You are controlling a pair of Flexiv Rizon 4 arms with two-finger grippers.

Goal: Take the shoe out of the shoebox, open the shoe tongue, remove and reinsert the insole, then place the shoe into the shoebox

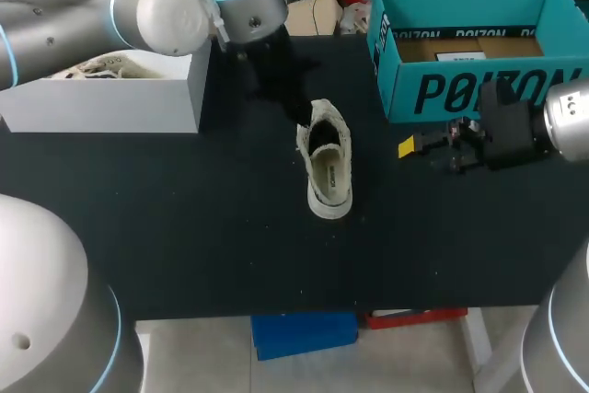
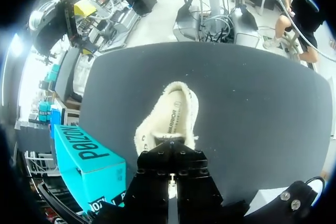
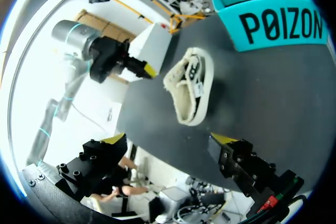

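Brace the shoe (image 1: 329, 165) with your left tool (image 3: 147, 69), state unclear, and bring your released right tool (image 3: 170, 139) in squarely.

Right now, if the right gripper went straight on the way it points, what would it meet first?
Probably the shoe: it sits on the table straight ahead of the right gripper, in line with the gap between its open fingers, though height is hard to judge.

Left end effector (image 3: 148, 70) angled downward; right end effector (image 3: 168, 139) level, fingers spread wide.
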